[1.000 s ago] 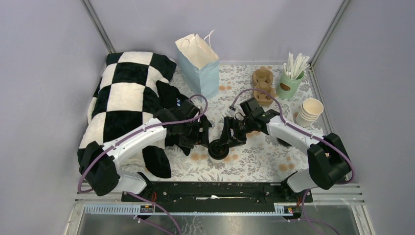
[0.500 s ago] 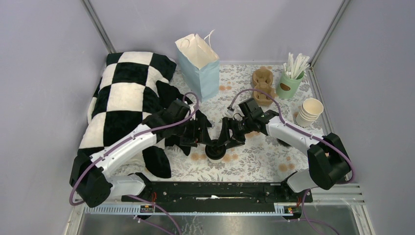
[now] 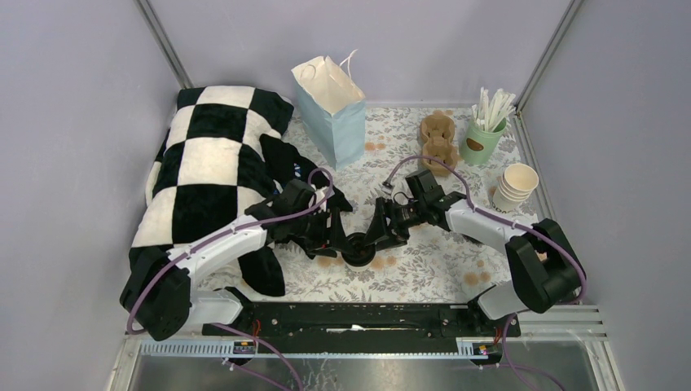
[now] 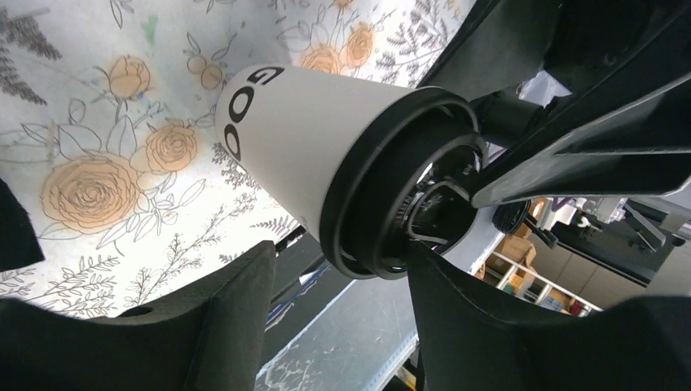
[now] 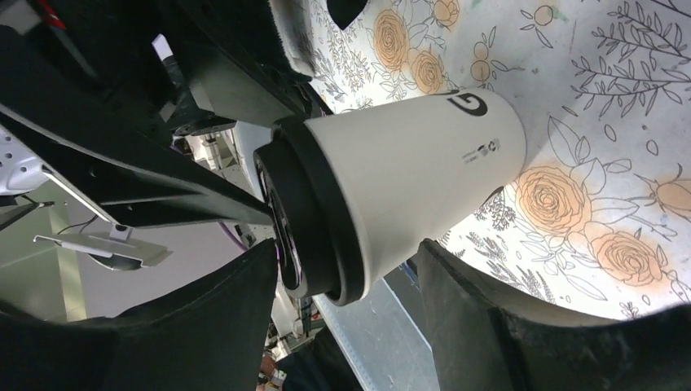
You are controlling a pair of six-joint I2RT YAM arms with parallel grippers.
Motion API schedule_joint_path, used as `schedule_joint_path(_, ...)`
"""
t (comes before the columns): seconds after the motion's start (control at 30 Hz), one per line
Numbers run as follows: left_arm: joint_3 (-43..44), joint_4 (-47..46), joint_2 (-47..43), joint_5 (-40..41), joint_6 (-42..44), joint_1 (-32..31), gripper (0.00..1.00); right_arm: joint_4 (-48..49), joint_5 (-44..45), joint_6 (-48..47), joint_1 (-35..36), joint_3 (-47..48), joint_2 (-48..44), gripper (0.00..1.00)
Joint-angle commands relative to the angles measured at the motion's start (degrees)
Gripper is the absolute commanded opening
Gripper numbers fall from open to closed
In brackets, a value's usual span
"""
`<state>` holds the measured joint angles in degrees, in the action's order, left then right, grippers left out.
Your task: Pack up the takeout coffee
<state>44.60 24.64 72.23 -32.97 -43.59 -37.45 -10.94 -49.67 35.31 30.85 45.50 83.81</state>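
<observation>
The takeout coffee [image 3: 358, 248], a white paper cup with a black lid, stands on the floral cloth between both grippers. My right gripper [image 3: 377, 236] reaches in from the right. In the right wrist view its fingers [image 5: 346, 244] are open around the lid and the side below it. My left gripper [image 3: 340, 238] reaches in from the left. In the left wrist view it [image 4: 342, 248] is open around the lid end of the cup [image 4: 285, 138]. One finger [image 4: 228, 318] stands apart from the cup wall.
An open pale blue paper bag [image 3: 330, 114] stands at the back centre. A brown cup carrier [image 3: 437, 138], a green holder of white sticks [image 3: 486, 134] and a stack of lidless cream cups [image 3: 517, 186] are at the back right. A checkered cloth [image 3: 212, 171] covers the left.
The cup and both grippers have barely moved. Both arms have kept about the same height, and the left gripper has stayed close to the cup.
</observation>
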Motion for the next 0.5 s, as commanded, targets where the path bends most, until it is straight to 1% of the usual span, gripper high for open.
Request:
schedule_joint_path(0.0, -3.74, -5.32, -0.95, -2.2, -0.52, 0.27, 0.62, 5.04, -5.15, 0.09, -0.3, -1.2, 2.06, 0.69)
schedule_joint_path(0.2, -7.39, -6.32, 0.11, -0.56, -0.23, 0.3, 0.59, 9.76, -5.25, 1.33, -0.45, -3.82, 3.86, 0.66)
schedule_joint_path(0.27, -8.45, -6.06, 0.48, 0.49, 0.1, 0.39, 0.57, 15.05, -6.27, 3.5, -0.93, -6.76, 5.08, 0.64)
schedule_joint_path(0.33, -9.97, -6.32, 0.8, 0.88, 0.64, 0.91, 0.56, 22.35, -7.0, 6.76, -1.71, -10.44, 6.53, 0.62)
schedule_joint_path(0.4, -11.48, -6.33, 0.66, 1.48, 1.06, 1.51, 0.55, 26.77, -7.29, 8.14, -2.55, -13.31, 8.13, 0.61)
schedule_joint_path(0.47, -13.56, -6.82, -0.17, 1.7, 0.95, 1.93, 0.55, 28.86, -7.1, 8.24, -3.09, -15.76, 9.7, 0.6)
